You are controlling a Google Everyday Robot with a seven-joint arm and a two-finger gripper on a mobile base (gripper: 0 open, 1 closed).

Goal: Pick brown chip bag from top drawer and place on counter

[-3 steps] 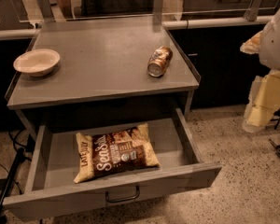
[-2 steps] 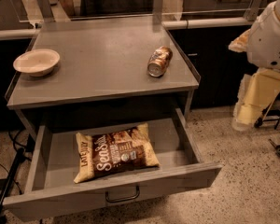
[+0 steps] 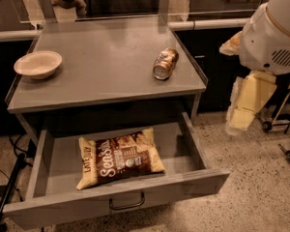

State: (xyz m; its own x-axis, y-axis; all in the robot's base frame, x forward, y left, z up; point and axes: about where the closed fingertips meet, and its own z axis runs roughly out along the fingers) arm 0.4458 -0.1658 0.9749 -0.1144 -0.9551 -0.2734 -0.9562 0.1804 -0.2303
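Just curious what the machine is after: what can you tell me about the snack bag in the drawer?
The brown chip bag is crinkly dark brown with tan-yellow ends and white "Sea Salt" script. It lies flat, askew on the floor of the open top drawer, touching nothing else. The end effector hangs away to the right.

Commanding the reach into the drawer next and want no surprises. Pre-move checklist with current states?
1. Wide grey metal top drawer pulled open: ok.
2. Crinkly dark-brown chip bag lying flat on the drawer floor, nothing on top of it: ok.
3. Robot's gripper above the bag: not ok; it hangs right of the drawer, over the floor.
4. Gripper ready to grasp: ok.
5. Bare spot on the flat grey metal counter, between the pale shallow bowl and the brown-and-silver can lying on its side: ok.
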